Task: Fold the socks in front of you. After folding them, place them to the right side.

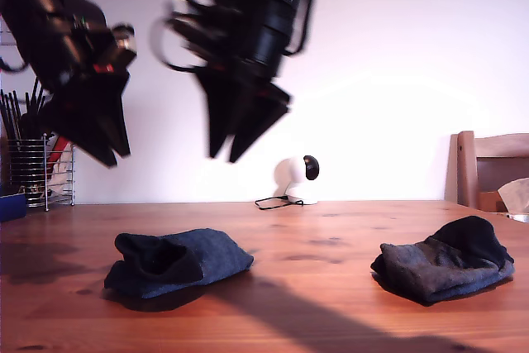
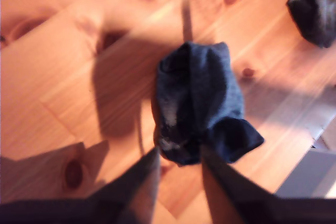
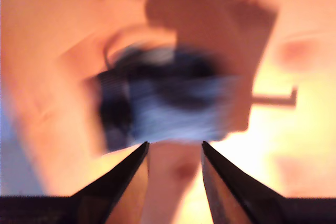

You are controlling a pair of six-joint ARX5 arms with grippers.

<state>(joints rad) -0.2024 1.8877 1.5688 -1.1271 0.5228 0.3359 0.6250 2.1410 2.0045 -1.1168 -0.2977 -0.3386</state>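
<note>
My first claw (image 2: 178, 156) hangs in the air above the tabletop (image 1: 314, 245), its two dark fingers (image 2: 139, 179) parted with nothing between them, and past their tips lies a folded blue-grey sock (image 2: 197, 111) with a second dark sock (image 2: 315, 6) showing at the far edge of that picture. My second claw (image 3: 174, 150) is also raised and released, fingers (image 3: 126, 174) spread with only bare wood in the gap; its picture is badly blurred, showing a smeared dark and pale shape beyond the tips that I cannot identify. In the exterior view both arms hang high at the upper left, one (image 1: 83, 64) near the left edge and one (image 1: 248, 47) closer to the middle, but I cannot tell which is first or second. Below them, one folded sock (image 1: 178, 262) rests on the wood left of centre, and the other sock (image 1: 446, 262) lies bundled well apart at the exterior view's right. Farther back stand a small white camera (image 1: 296, 178) with a cable, a wire rack (image 1: 37, 167) at the left, and a wooden chair (image 1: 492, 167) at the right. No readable writing or brand shows anywhere.
</note>
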